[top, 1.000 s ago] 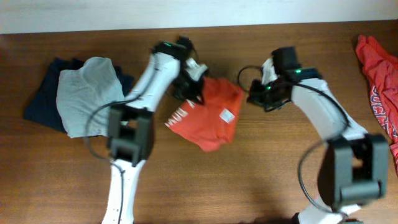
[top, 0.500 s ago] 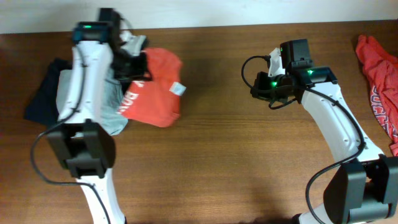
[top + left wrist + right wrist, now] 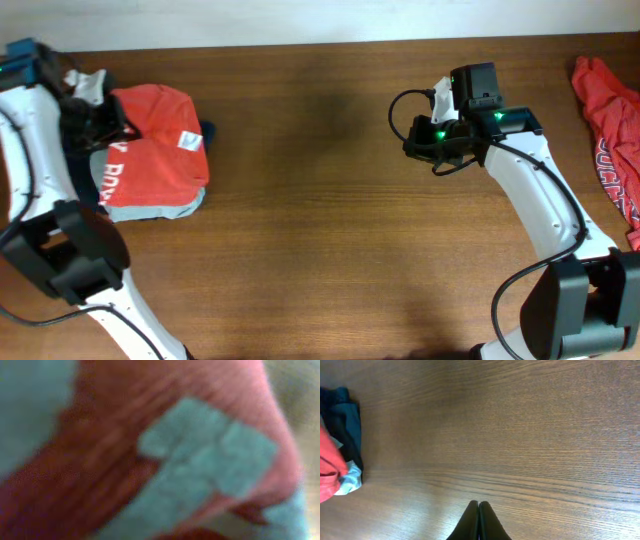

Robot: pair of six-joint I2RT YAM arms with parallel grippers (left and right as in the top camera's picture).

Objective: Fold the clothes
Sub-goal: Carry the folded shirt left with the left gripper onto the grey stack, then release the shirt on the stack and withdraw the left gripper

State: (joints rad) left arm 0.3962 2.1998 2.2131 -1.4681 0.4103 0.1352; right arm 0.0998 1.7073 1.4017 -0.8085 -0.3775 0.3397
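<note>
A folded orange-red T-shirt (image 3: 155, 150) with white lettering and a small white neck label (image 3: 186, 141) sits over a pile of clothes at the far left. My left gripper (image 3: 105, 128) is at its left edge, shut on the fabric. The left wrist view is a blur of red cloth (image 3: 100, 460) and the white lettering (image 3: 210, 465), and the fingers are hidden there. A second, unfolded red T-shirt (image 3: 605, 120) lies crumpled at the table's far right edge. My right gripper (image 3: 412, 148) (image 3: 479, 505) hovers over bare wood right of centre, shut on nothing.
Under the folded shirt lie a grey garment (image 3: 150, 208) and a navy one (image 3: 205, 130), also seen as a dark stack (image 3: 345, 420) at the left of the right wrist view. A white wall runs along the table's back edge.
My left arm has swung the folded T-shirt from the middle of the table leftwards onto the grey and navy pile. The right gripper rose slightly, then held still.
</note>
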